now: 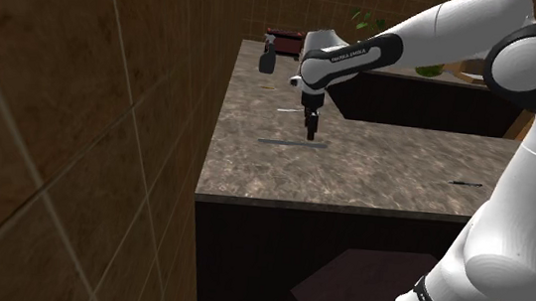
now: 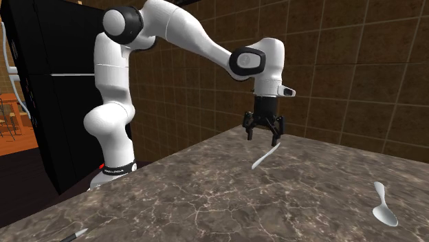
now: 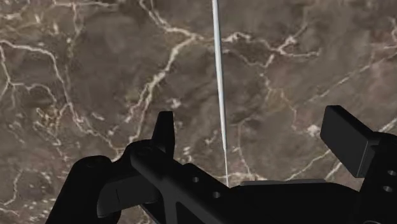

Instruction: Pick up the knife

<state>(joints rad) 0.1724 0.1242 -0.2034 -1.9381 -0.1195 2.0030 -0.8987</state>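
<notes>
White knife [image 3: 218, 89] lies on the brown marbled counter [image 3: 76, 76] directly below my gripper [image 3: 254, 121]. Its long axis runs through the gap, crosswise to the closing line and nearer one finger than the other. Fingers stand wide apart and touch nothing, so I judge a slight recentre, straight drop, then close.

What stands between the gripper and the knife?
Nothing visible does. The open black gripper hangs directly over the slim white knife on the brown marble counter; the white spoon lies well aside.
</notes>
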